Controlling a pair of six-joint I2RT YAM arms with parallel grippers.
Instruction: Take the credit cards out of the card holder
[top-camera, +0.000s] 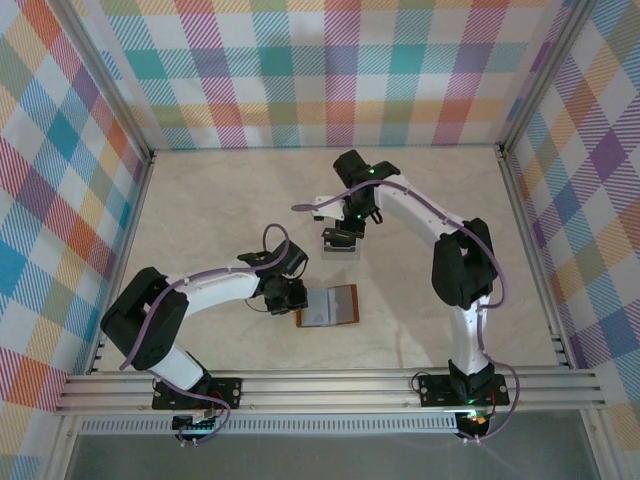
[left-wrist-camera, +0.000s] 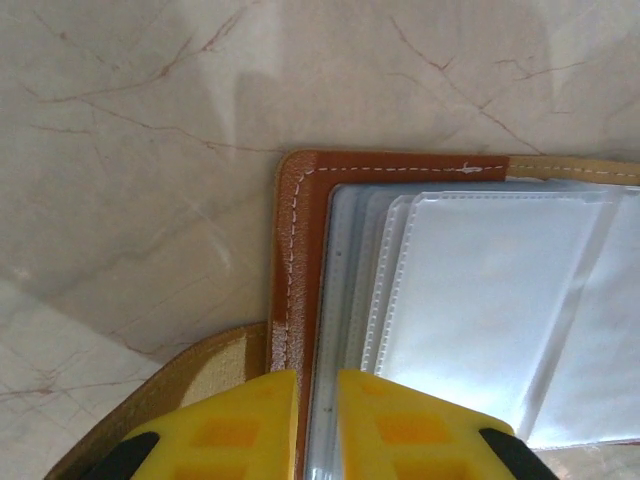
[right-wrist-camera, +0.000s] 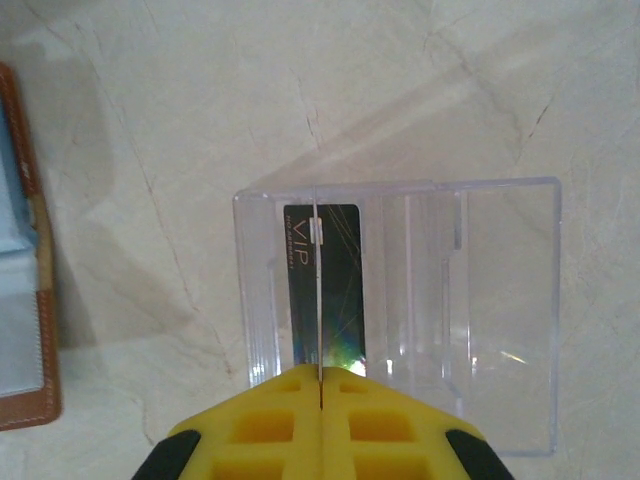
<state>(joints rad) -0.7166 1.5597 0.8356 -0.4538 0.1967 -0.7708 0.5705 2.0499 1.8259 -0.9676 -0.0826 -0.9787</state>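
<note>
right pincer (right-wrist-camera: 320, 395) gripping card (right-wrist-camera: 317, 285), card holder (top-camera: 332, 306) open

Edge-on credit card (right-wrist-camera: 318, 250) in right end effector (right-wrist-camera: 320, 378) grip, above clear box (right-wrist-camera: 500, 300)

Leather card holder (left-wrist-camera: 297, 240), glossy plastic sleeves (left-wrist-camera: 490, 300)

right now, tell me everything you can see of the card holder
The card holder is brown leather with pale stitching along its edge, lying open and flat on the table. Inside are stacked clear plastic sleeves that look empty, over a grey-blue lining. The left gripper straddles its edge near a corner.
</note>
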